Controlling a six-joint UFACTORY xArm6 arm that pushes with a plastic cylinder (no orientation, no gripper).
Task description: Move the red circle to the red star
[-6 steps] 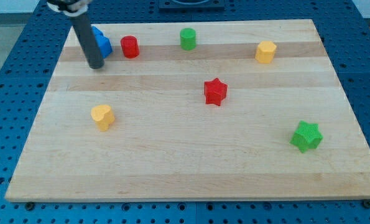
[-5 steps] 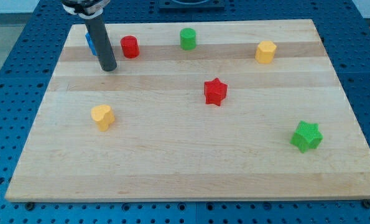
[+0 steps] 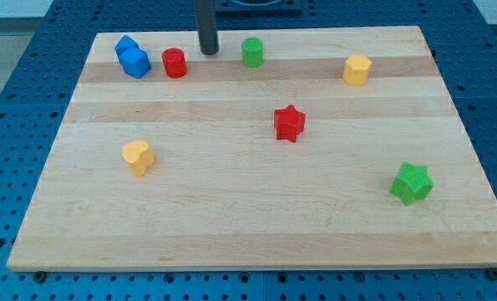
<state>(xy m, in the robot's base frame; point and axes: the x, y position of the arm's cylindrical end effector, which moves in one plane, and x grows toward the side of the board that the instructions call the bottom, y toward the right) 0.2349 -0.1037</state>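
The red circle [image 3: 174, 63] stands near the top left of the wooden board [image 3: 256, 209]. The red star [image 3: 289, 123] lies near the board's middle, to the right of and below the circle. My tip [image 3: 208, 52] rests near the top edge, between the red circle and the green circle [image 3: 252, 52], a little right of and above the red circle, not touching either.
A blue block [image 3: 132, 57] sits just left of the red circle. A yellow hexagon [image 3: 357, 69] is at the top right, a yellow heart [image 3: 137, 156] at the left, and a green star [image 3: 411, 183] at the lower right.
My tip has moved right and up, from beside the blue block, left of the red circle, to the gap between the red and green circles. No block has moved.
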